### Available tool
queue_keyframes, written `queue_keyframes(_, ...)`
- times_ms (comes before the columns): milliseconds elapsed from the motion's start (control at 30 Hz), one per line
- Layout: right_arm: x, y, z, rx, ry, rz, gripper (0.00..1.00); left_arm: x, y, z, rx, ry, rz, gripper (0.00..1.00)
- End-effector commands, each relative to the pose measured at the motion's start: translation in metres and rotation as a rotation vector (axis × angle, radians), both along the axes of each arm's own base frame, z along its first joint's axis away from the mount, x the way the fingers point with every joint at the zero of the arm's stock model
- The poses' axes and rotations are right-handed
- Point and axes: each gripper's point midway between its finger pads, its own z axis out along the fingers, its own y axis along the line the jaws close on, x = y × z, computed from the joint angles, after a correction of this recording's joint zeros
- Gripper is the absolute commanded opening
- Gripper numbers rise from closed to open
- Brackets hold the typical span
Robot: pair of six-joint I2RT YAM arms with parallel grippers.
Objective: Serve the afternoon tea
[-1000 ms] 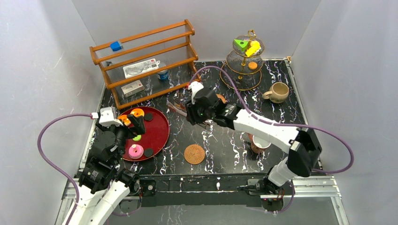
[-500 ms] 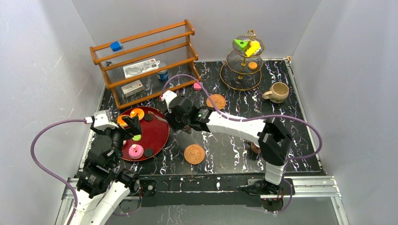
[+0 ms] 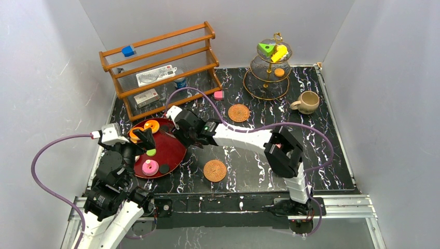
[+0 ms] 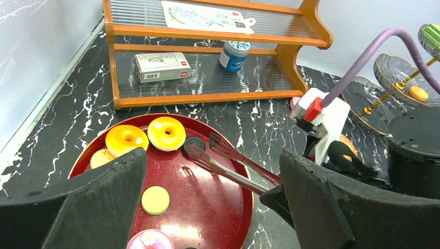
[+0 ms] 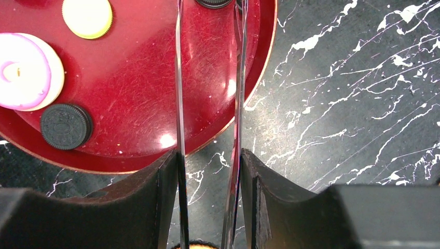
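Two arms at tray point(image 3: 184, 147): right pincer point(image 5: 207, 171), 3 o'clock rim, clamped on tongs point(image 4: 233, 163), tips beside black disc point(image 4: 194, 143) at 12 o'clock; left pincer point(image 4: 212, 171) above tray, fingers apart, empty.

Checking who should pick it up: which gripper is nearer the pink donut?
Left. The left gripper hangs open over the red tray, just beyond the pink donut. The right gripper, holding tongs, is at the tray's right edge, farther off.
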Motion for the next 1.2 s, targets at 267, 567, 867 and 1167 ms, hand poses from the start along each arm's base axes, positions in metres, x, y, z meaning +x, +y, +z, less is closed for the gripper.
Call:
queue_keyframes(267, 0.016, 0.015, -0.002, -0.036, -0.052, 0.014, 0.54, -0.002, 0.003, 0.005, -0.016, -0.026, 0.011, 0.95)
queue_keyframes(567, 0.020, 0.017, -0.001, -0.045, -0.069, 0.006, 0.50, -0.002, 0.004, 0.005, -0.017, -0.023, 0.018, 0.96)
queue_keyframes(867, 0.016, 0.013, 0.006, -0.036, -0.072, 0.021, 0.44, -0.002, 0.003, 0.004, -0.016, -0.021, 0.015, 0.95)
queue_keyframes(1167, 0.002, -0.003, 0.034, 0.025, -0.063, 0.032, 0.43, -0.002, 0.003, 0.003, -0.012, -0.017, 0.016, 0.96)
